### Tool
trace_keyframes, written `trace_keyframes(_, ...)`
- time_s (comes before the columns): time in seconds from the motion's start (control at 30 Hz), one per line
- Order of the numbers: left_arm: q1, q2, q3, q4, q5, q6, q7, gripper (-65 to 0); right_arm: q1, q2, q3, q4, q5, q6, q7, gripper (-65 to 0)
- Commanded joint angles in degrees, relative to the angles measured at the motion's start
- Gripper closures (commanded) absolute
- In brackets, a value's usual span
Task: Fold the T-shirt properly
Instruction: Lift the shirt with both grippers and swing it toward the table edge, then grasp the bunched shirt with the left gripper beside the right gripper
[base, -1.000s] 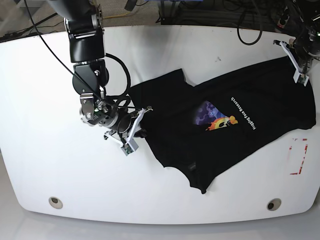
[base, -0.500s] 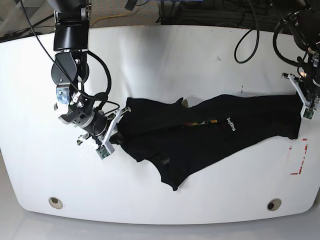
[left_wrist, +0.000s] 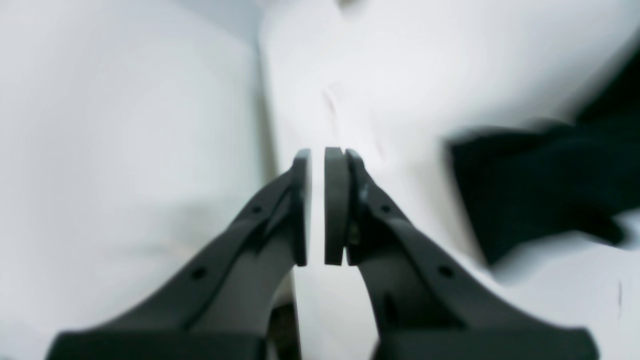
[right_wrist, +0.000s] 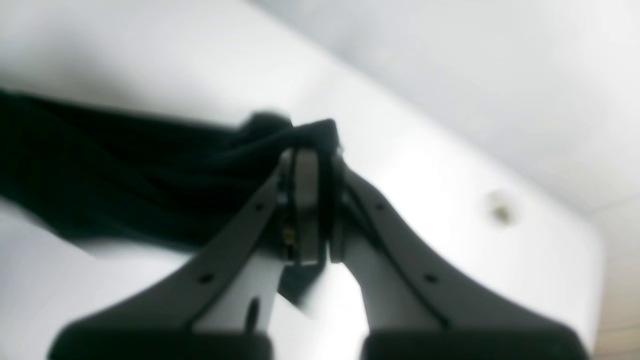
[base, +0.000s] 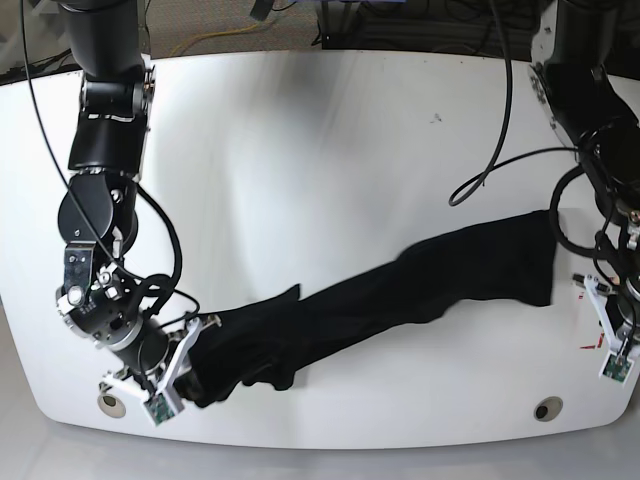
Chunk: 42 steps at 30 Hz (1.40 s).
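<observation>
The black T-shirt (base: 400, 290) is held up at its front-left end, drawn out in a long bunched band over the white table (base: 320, 150), from front left up to the right. No print shows. My right gripper (base: 188, 378) is at the band's front-left end. In the right wrist view, this gripper (right_wrist: 312, 155) is shut on a bunch of the cloth (right_wrist: 125, 175). My left gripper (base: 605, 335) hangs near the right edge, apart from the shirt's right end. In the left wrist view, it (left_wrist: 317, 152) is shut with only white table between the pads, and the shirt (left_wrist: 540, 185) lies off to the side.
Two round holes (base: 112, 404) (base: 545, 408) sit near the table's front edge. A red mark (base: 586, 345) shows beside the left gripper. Cables hang beyond the far edge.
Both arms swung toward the front edge. The right gripper dragged the shirt down-left, stretching it into a narrow band and hiding the graphic. The left gripper is now clear of the shirt's right end.
</observation>
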Motion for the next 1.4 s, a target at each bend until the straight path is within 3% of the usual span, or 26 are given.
trace_keyframes(0.0,-5.23,-0.89,1.02,0.75,2.06,-0.03,-0.53,-2.2,4.99,1.83,0.22,1.12,0.63,-0.26,0.70,0.0)
trace_keyframes(0.17,-12.44,-1.41,3.57,0.75,4.70,-0.03,-0.53,-2.4,10.61,4.20,0.22,1.39,0.63,2.20,0.26,0.0)
trace_keyframes(0.33,-12.79,-2.56,6.03,0.75,4.52,-0.03,-0.53,-4.7,11.23,4.64,0.39,1.39,0.54,2.73,0.26,0.0)
trace_keyframes(0.43,-9.54,-1.77,6.30,0.75,4.35,-0.03,-0.53,-14.2,10.26,4.64,0.48,1.39,0.54,2.81,0.26,0.0)
trace_keyframes(0.63,0.48,5.09,6.30,0.84,4.35,-0.03,-0.53,-44.2,6.04,4.20,0.66,1.30,0.54,2.81,0.52,0.0)
trace_keyframes(0.7,3.12,7.64,6.39,0.75,4.35,-0.03,-0.53,-48.9,4.99,4.11,0.66,1.30,0.54,2.81,0.61,0.0)
trace_keyframes(0.83,10.06,14.41,7.27,0.05,4.79,-0.03,-8.22,-50.1,2.79,4.03,0.66,1.30,0.54,2.81,0.70,0.0)
trace_keyframes(0.9,12.79,16.08,10.34,-2.33,5.05,-0.03,-12.09,-50.1,1.82,3.94,0.66,1.30,0.54,2.81,0.78,0.0)
trace_keyframes(1.17,18.59,18.28,25.55,-14.55,6.90,-0.03,-28.36,-50.4,-1.08,2.79,0.66,1.03,0.10,2.73,3.51,0.0)
trace_keyframes(1.37,17.45,18.98,29.60,-25.10,7.07,7.75,-38.11,-50.4,-2.49,2.44,0.66,1.03,0.10,2.55,3.51,0.0)
